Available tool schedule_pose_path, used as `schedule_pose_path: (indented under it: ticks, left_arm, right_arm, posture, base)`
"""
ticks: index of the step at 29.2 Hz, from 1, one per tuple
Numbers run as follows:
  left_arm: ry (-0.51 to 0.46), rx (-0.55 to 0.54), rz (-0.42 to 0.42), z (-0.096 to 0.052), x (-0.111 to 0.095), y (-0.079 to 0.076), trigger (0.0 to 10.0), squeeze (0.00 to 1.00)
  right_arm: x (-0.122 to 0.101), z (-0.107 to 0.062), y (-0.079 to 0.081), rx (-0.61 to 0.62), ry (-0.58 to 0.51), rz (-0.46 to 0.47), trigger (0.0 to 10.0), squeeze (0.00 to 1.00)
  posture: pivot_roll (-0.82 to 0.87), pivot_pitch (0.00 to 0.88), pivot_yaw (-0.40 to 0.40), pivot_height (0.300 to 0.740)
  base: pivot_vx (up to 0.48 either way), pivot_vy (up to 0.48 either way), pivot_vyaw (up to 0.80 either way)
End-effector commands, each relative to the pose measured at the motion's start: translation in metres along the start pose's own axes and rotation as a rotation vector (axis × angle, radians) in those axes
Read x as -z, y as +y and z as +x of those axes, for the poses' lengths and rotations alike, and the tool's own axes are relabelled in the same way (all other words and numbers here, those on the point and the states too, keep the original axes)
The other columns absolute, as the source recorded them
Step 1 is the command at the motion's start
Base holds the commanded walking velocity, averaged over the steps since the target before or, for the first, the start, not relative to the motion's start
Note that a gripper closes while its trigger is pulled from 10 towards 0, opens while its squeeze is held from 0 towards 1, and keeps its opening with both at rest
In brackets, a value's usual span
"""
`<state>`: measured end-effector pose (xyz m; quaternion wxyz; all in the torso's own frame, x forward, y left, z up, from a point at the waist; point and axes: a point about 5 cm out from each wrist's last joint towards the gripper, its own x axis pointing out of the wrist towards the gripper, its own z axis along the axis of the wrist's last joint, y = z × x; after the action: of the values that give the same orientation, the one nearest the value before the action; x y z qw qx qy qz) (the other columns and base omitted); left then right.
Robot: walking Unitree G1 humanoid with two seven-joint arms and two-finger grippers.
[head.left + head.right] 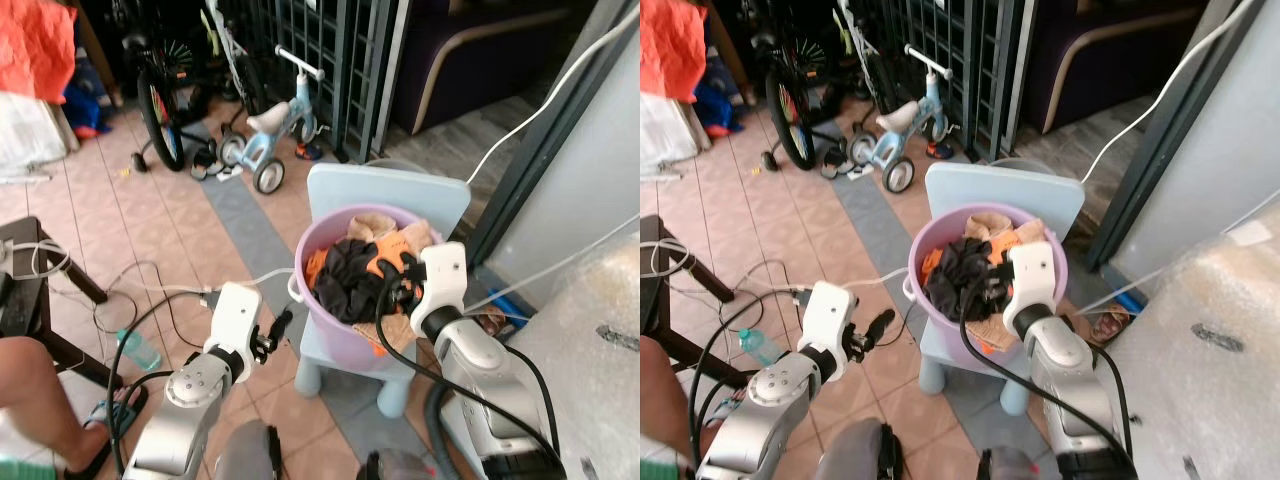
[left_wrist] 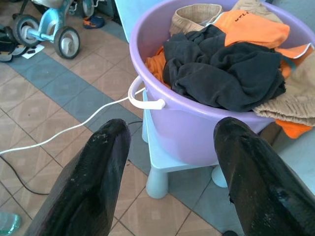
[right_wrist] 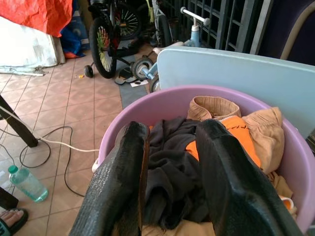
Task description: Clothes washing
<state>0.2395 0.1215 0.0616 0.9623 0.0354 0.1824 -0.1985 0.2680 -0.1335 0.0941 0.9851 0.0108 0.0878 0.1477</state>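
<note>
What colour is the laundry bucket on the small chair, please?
The bucket is lilac with a white handle, clearest in the left wrist view.

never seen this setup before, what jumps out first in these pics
A purple tub heaped with black, orange and tan clothes sits on a small pale blue chair right in front of the robot. The right hand is open over the clothes at the tub's rim, the left hand open beside the tub. Behind stand a blue trike and a bicycle.

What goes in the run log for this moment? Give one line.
stage: reaching into laundry | right gripper: open, over black garment in purple tub | left gripper: open, beside tub | tub on blue chair
</note>
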Motion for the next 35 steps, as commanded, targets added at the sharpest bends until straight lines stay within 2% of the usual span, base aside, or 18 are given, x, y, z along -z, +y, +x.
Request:
schedule_pose_path:
  ticks: [1,6,18,21,24,25,26,27,34,35]
  left_arm:
    - [-0.046,-0.022,-0.007,0.002,-0.014,0.006,10.0,0.0]
    - [-0.051,-0.035,-0.046,0.002,-0.016,0.008,10.0,0.0]
    - [-0.055,-0.028,-0.033,0.004,-0.019,0.009,10.0,0.0]
    - [-0.078,-0.031,-0.001,0.006,-0.022,0.01,10.0,0.0]
    - [-0.122,0.001,-0.011,0.008,-0.031,0.007,10.0,0.0]
    - [-0.133,0.01,-0.01,0.008,-0.034,0.006,10.0,0.0]
    - [-0.14,0.014,-0.013,0.008,-0.036,0.006,10.0,0.0]
    - [-0.145,0.009,-0.014,0.008,-0.037,0.006,10.0,0.0]
    - [-0.164,-0.018,-0.046,0.008,-0.035,0.008,10.0,0.0]
    - [-0.16,-0.021,-0.056,0.008,-0.033,0.009,10.0,0.0]
  right_arm:
    - [-0.002,0.0,0.0,0.001,-0.006,-0.005,10.0,0.0]
    - [0.002,0.002,0.003,-0.003,0.014,0.005,10.0,0.0]
    - [-0.001,0.005,0.003,0.016,-0.005,-0.006,10.0,0.0]
    - [-0.002,0.005,0.0,0.045,-0.01,0.0,10.0,0.0]
    - [-0.005,0.006,-0.003,0.066,-0.022,0.021,10.0,0.0]
    - [-0.006,0.007,-0.003,0.071,-0.03,0.031,10.0,0.8]
    - [-0.007,0.007,-0.003,0.074,-0.034,0.037,10.0,0.8]
    - [-0.008,0.007,-0.002,0.078,-0.039,0.038,10.0,1.0]
    - [-0.012,0.009,-0.001,0.106,-0.075,0.03,10.0,1.0]
    - [-0.013,0.009,-0.001,0.114,-0.082,0.03,10.0,0.1]
  posture:
    - [-0.06,0.103,0.013,0.74]
    - [-0.06,0.105,0.012,0.74]
    - [-0.06,0.112,0.017,0.74]
    - [-0.06,0.114,0.018,0.74]
    - [-0.07,0.14,0.016,0.74]
    - [-0.08,0.145,0.016,0.74]
    - [-0.08,0.145,0.016,0.74]
    - [-0.08,0.142,0.014,0.74]
    - [-0.08,0.135,0.01,0.74]
    - [-0.08,0.133,0.009,0.74]
  base:
    - [0.0,0.0,0.0]
    - [0.0,0.244,0.0]
    - [0.0,0.48,-0.07]
    - [0.0,0.0,0.0]
    - [0.0,0.0,0.0]
    - [0.0,0.0,0.0]
    - [0.0,0.0,0.0]
    - [0.0,0.0,0.0]
    - [0.0,0.0,0.0]
    - [0.251,0.0,0.0]
